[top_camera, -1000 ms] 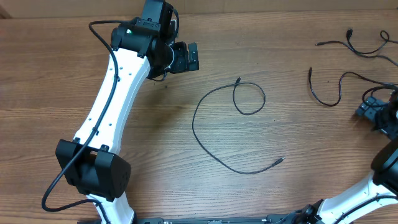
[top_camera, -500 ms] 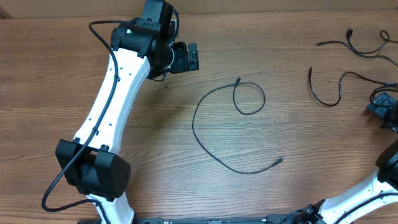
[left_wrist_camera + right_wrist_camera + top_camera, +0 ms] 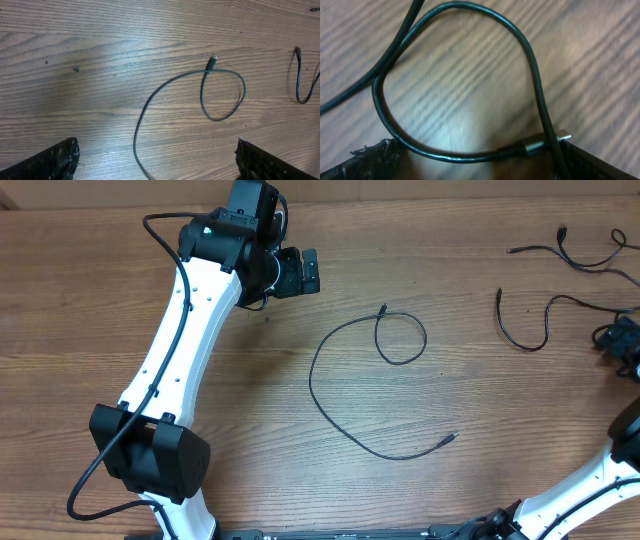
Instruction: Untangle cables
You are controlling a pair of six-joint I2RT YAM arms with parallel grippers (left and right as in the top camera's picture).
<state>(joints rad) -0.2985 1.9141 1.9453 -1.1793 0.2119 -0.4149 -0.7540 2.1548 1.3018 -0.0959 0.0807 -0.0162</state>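
The left gripper (image 3: 308, 272) hangs with its jaws spread wide and nothing between them. Ahead of those jaws, off toward the right-hand finger, lies the middle cable (image 3: 222, 95). It crosses itself once in a small loop just behind its plug (image 3: 212, 61). Its long tail then curves back toward the gripper and runs along the table far below the gap between the fingers (image 3: 55, 159).

The right gripper (image 3: 620, 340) is likewise released and grasps nothing. Directly in front of its jaws, low over the wooden table (image 3: 480, 480), the second cable (image 3: 534, 62) curls into a tight loop. Its silvery-tipped plug (image 3: 542, 144) lies just beside the right-hand finger; the close, blurred view does not show whether they touch. The plug's long axis runs from finger to finger, while the strand crossing over it runs away from the jaws.

The third cable (image 3: 575, 258) lies beyond the right jaws, apart from the others.

The right arm is plainly the nearer one to this curl. Judging by the layout, closing on the strand that runs away from the jaws looks easier than closing on the plug, which lies along the closing line.
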